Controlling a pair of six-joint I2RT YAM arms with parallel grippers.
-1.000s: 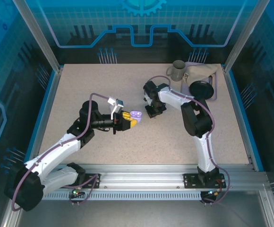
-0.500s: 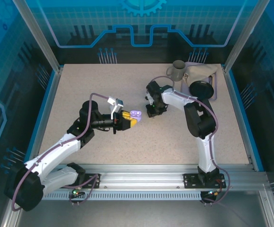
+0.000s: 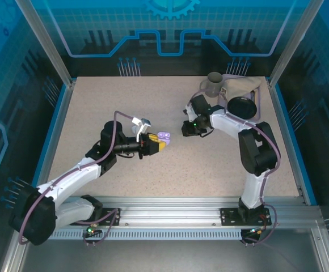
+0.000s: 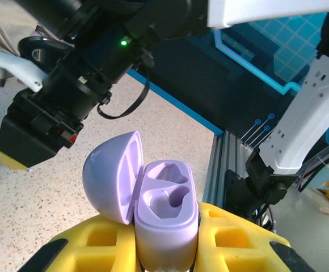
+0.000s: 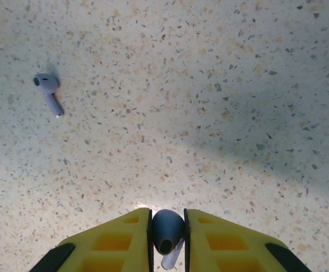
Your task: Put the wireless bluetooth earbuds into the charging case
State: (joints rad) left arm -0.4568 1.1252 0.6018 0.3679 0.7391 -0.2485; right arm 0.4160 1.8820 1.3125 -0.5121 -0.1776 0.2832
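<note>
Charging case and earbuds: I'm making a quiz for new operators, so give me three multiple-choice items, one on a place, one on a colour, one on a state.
1. Where does the loose earbud lie?
A. on the table
B. in the case
C. in a bowl

2. What colour is the case?
A. white
B. lavender
C. black

3. How is the case's lid?
A. shut
B. open, both wells empty
C. open, both wells filled

Key:
1 A: it lies on the speckled top in the right wrist view.
2 B: shell and lid are pale lavender.
3 B: the left wrist view shows the lid swung back beside two bare wells.
</note>
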